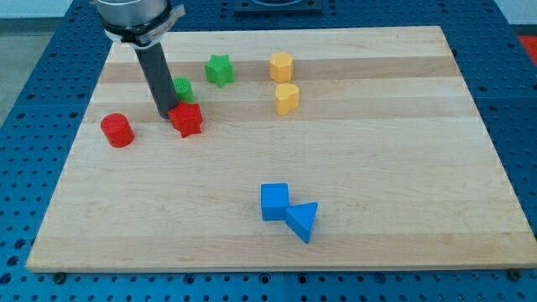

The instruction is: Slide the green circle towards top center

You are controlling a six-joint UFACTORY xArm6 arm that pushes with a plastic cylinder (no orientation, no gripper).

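The green circle (pixel 183 88) sits at the board's upper left, partly hidden behind my dark rod. My tip (pixel 167 115) rests on the board just left of and below the green circle, touching or nearly touching it, and right beside the red star (pixel 188 120). A green star (pixel 220 70) lies to the upper right of the green circle.
A red cylinder (pixel 117 130) lies left of my tip. A yellow hexagon (pixel 281 65) and a yellow heart-shaped block (pixel 287 98) stand right of the green star. A blue cube (pixel 274 201) and a blue triangle (pixel 303 221) touch at the view's bottom centre. The wooden board (pixel 403 151) ends on a blue perforated table.
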